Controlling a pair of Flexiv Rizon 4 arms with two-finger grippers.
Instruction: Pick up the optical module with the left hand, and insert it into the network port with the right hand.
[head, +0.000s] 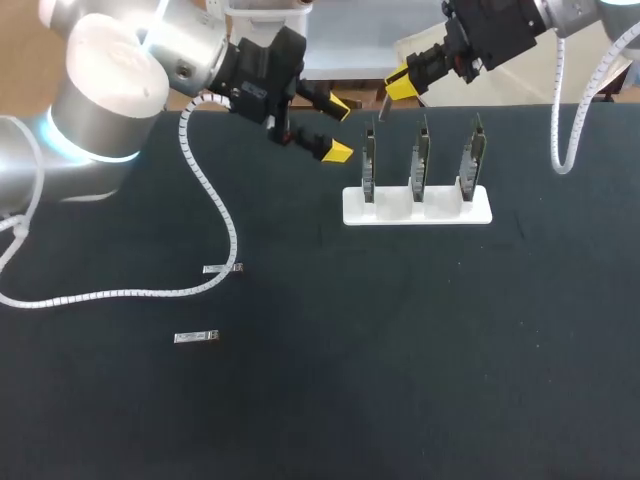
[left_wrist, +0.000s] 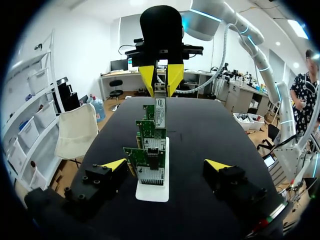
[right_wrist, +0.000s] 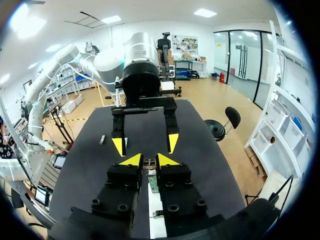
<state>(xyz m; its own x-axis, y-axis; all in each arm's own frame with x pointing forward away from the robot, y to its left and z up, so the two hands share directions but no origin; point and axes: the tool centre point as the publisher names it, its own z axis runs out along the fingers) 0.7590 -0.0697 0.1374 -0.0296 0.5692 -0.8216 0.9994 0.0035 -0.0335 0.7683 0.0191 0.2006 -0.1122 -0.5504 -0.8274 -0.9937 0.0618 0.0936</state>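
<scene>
Module (left_wrist: 160, 113) hangs clamped in right gripper (left_wrist: 161, 90) above 3 upright cards (head: 420, 160).

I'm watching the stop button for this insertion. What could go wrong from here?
The right gripper pinches the thin optical module by its upper end above the network cards; slight misalignment could jam or twist it.
The cards merely stand upright in the white holder, so a push might tip them.
The open left gripper hangs close by; the two could collide.
</scene>
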